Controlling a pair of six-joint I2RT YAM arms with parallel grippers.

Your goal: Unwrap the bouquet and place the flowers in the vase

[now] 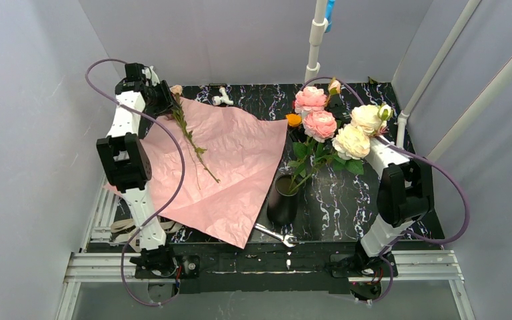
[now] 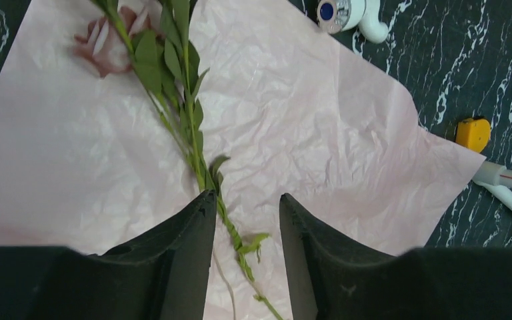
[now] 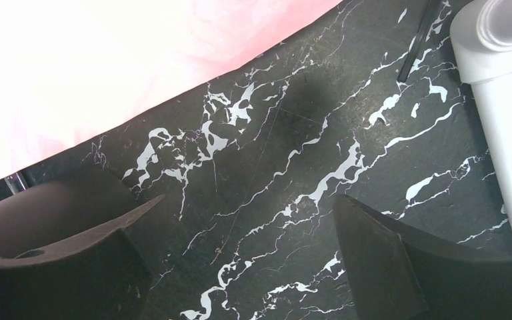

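Pink paper [image 1: 233, 167], one sheet, lies flat and creased over the left half of the table [image 1: 353, 200]. The table is black marble with white veins, walled in pale grey on three sides, with one white pipe [image 1: 317, 40] standing at the back. From above there is one vase [image 1: 283, 200], black, just off the paper's right edge. It holds four open flowers [image 1: 320, 125], two pink and two cream, plus two small buds, on green stems leaning right. Two roses, one mauve and one peach, lie apart on the paper's far left corner, their stems running toward the middle. One wrench [image 1: 277, 235] lies near the vase on its near side. One white fitting [image 1: 223, 98] and one orange piece [image 1: 294, 120] sit toward the back. Left wrist: the left gripper [image 2: 245, 197] hangs over the paper, jaws partly spread, with the roses' stems between them, just beside the left finger [image 2: 187, 233] and not pinched. Right wrist: the right gripper [image 3: 248, 200] is spread wide over bare marble with nothing between its fingers, paper at the upper left and the pipe at the right.
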